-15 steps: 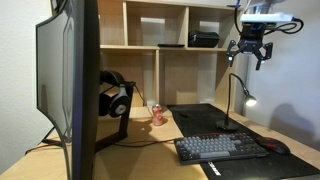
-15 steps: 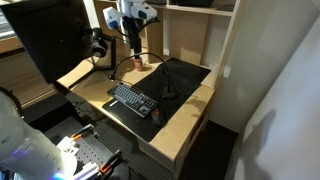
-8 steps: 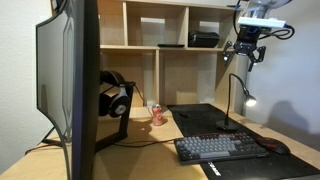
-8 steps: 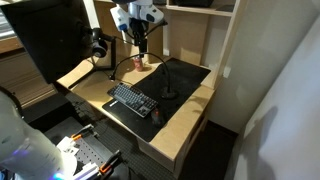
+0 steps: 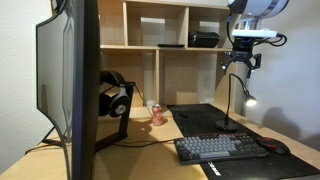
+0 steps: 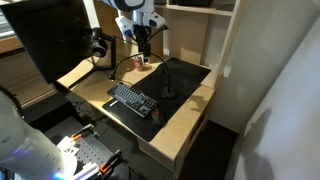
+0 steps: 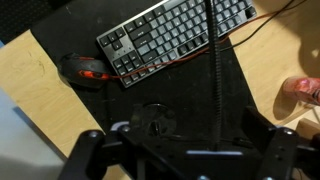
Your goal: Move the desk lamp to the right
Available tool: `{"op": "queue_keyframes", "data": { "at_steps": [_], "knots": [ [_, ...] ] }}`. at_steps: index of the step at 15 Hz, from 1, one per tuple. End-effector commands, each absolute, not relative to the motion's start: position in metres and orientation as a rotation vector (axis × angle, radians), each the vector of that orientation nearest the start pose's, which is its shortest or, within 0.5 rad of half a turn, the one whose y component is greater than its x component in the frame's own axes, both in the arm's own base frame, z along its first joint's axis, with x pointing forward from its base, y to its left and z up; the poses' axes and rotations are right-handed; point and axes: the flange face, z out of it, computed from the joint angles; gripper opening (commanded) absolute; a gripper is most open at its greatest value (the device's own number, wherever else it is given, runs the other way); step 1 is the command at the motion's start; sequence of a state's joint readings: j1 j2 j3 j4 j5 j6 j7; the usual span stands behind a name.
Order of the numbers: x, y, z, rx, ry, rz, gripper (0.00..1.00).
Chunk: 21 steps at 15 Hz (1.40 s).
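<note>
One thing we care about here: our hand [image 5: 243,66] hangs wide open and empty pretty much above the lamp [image 5: 230,100], whose upright stem stands on the counter [image 5: 150,137], so we'd drop down.

- No word, brand, number or sign can be read in any view.
- The keycaps of the grey-and-black keyboard [image 7: 175,40] carry pale marks in the wrist view, but they are too small and blurred to read.
- The small red-and-white object [image 5: 157,114] shows some print in an exterior view, which cannot be made out.
</note>
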State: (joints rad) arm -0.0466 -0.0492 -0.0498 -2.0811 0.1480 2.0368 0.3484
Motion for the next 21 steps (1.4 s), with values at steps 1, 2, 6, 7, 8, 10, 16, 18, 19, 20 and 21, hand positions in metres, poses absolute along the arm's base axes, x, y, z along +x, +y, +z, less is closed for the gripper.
{"op": "queue_keyframes", "data": {
  "at_steps": [1, 2, 6, 7, 8, 10, 16, 18, 19, 20, 21],
  "knots": [
    [0.553, -0.022, 0.44, -2.953, 0.713, -0.062, 1.0],
    [0.557, -0.019, 0.437, -2.958, 0.706, -0.064, 1.0],
    [0.556, -0.026, 0.41, -2.997, 0.765, 0.047, 0.75],
    [0.556, -0.03, 0.406, -2.995, 0.775, 0.071, 0.74],
    [0.556, -0.034, 0.401, -2.988, 0.779, 0.088, 0.67],
    [0.556, -0.037, 0.399, -2.98, 0.785, 0.086, 0.53],
    [0.56, -0.039, 0.404, -2.972, 0.785, 0.062, 0.1],
    [0.558, -0.039, 0.408, -2.976, 0.802, 0.064, 0.0],
    [0.558, -0.04, 0.409, -2.979, 0.81, 0.074, 0.0],
    [0.559, -0.042, 0.411, -2.976, 0.818, 0.079, 0.0],
    [0.559, -0.043, 0.413, -2.971, 0.838, 0.085, 0.0]
  ]
}}
